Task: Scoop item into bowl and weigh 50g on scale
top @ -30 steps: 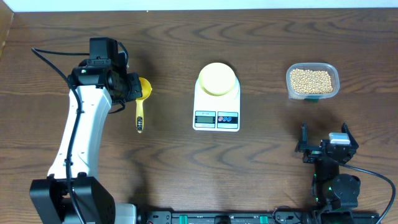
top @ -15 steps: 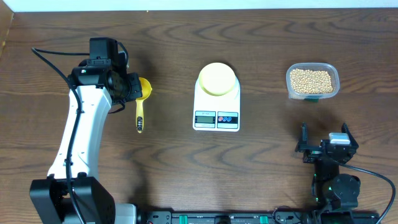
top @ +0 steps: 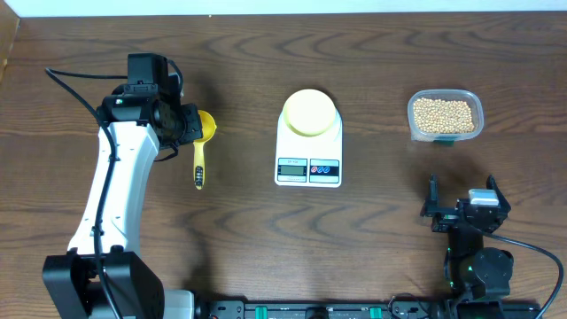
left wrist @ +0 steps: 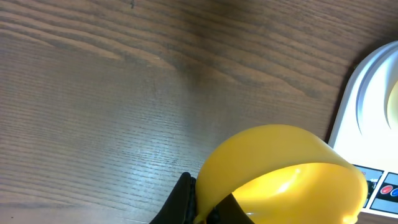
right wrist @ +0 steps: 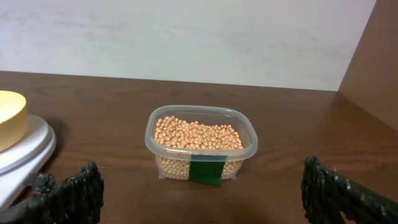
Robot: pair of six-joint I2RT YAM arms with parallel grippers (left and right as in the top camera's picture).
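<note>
We judge the task barely begun: left gripper (top: 189,124) jaws clamped on the scoop (top: 199,152), right gripper (right wrist: 200,196) jaws apart, beans (top: 444,115) in tub (top: 479,106), bowl (top: 309,112) on scale (top: 308,168) empty.

Left tool (top: 188,124) clamped on scoop (top: 198,165); right tool (top: 462,191) spread wide.

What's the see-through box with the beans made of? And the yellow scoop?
The tub looks like thin clear plastic: the beans show through its glossy walls. The scoop seems to be smooth, shiny yellow plastic, judging by the bright highlight inside it.
</note>
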